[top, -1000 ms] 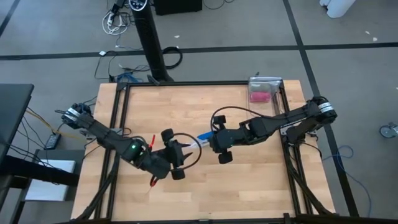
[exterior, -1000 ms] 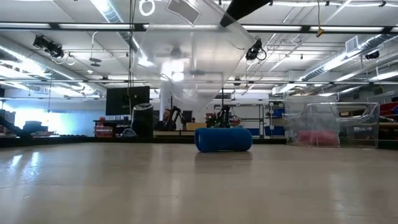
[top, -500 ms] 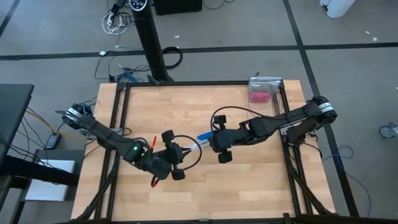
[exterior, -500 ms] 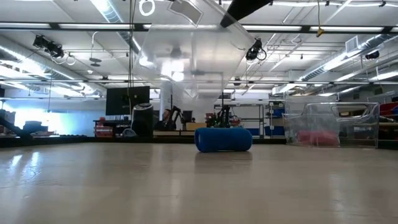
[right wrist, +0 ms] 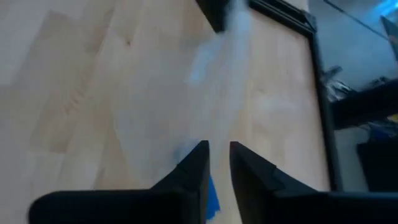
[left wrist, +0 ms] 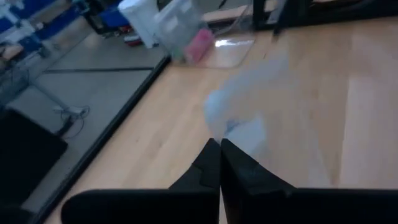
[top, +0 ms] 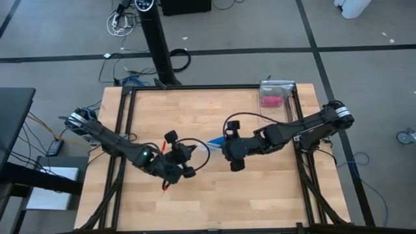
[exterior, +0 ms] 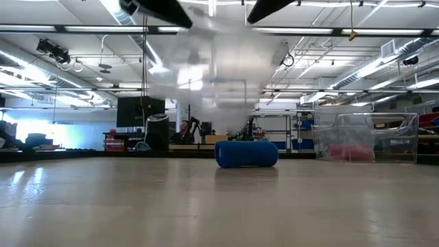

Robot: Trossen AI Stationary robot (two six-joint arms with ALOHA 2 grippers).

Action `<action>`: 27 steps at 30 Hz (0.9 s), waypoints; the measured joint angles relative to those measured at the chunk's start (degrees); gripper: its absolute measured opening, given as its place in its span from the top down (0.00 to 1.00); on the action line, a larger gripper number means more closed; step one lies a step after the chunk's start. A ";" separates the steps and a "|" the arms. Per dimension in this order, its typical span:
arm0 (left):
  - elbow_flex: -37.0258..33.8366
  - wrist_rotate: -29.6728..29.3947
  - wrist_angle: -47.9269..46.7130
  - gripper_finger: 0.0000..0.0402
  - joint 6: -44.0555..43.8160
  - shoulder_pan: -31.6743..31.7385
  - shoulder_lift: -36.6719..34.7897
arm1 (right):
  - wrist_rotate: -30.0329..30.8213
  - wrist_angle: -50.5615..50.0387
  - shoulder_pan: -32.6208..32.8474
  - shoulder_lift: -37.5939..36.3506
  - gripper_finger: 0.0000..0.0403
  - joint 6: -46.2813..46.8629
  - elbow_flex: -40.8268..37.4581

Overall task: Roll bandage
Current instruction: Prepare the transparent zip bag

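Bandage (exterior: 246,154) on table (top: 195,110), pink roll (top: 271,101) far corner

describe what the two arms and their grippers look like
Both arms are dark, jointed and slim. The left arm shows a small green light and a red streak nearby; a thin black cable loops by the right arm. Each gripper has two black, wedge-shaped fingers.

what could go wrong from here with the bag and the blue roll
1. The clear bag hangs from the left gripper alone. The left gripper pinches only a thin edge of it, so it could slip free or tear.
2. The bandage lies loose on the table, right under the right gripper. A low pass could knock it rolling or undo it.
3. The two grippers are close together and may bump.
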 joint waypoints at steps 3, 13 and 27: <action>-3.09 -0.09 0.84 1.00 -2.92 0.00 0.00 | 0.76 -2.88 -0.16 -1.73 0.79 1.66 -0.01; -16.62 4.25 23.13 1.00 1.40 1.42 -5.16 | -2.13 7.94 -2.73 -15.11 0.78 5.81 -17.68; -34.04 21.94 62.56 1.00 14.06 13.08 -16.90 | -2.07 74.67 -0.22 -30.41 0.77 5.36 -58.09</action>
